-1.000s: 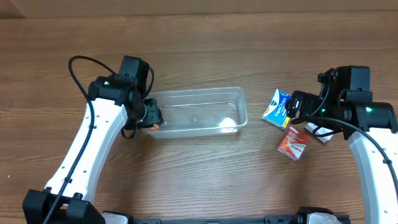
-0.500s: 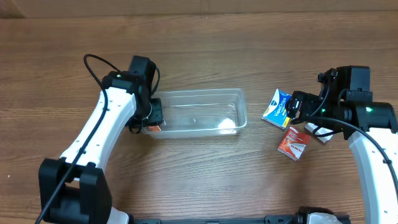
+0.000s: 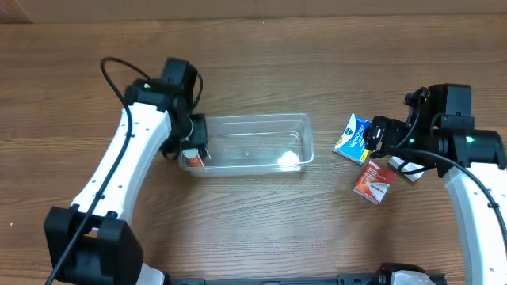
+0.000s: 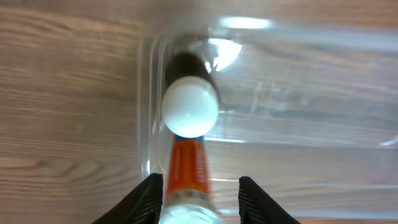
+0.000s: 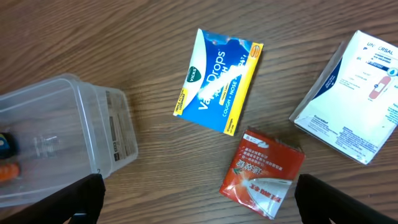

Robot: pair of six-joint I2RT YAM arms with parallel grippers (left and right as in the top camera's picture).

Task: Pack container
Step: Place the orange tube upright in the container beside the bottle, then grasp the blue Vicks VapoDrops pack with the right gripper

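Wooden table (image 3: 253,229); left claw (image 4: 198,186) holds bottle (image 4: 188,124) inside container (image 3: 253,146).

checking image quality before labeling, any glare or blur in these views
Left wrist: the white-capped orange bottle is soft, motion-blurred, with glare patches on the container wall. Right wrist: sharp, packet print readable on the blue Vicks VapoDrops packet. Overhead: even light, small bright glint in the container's right end.
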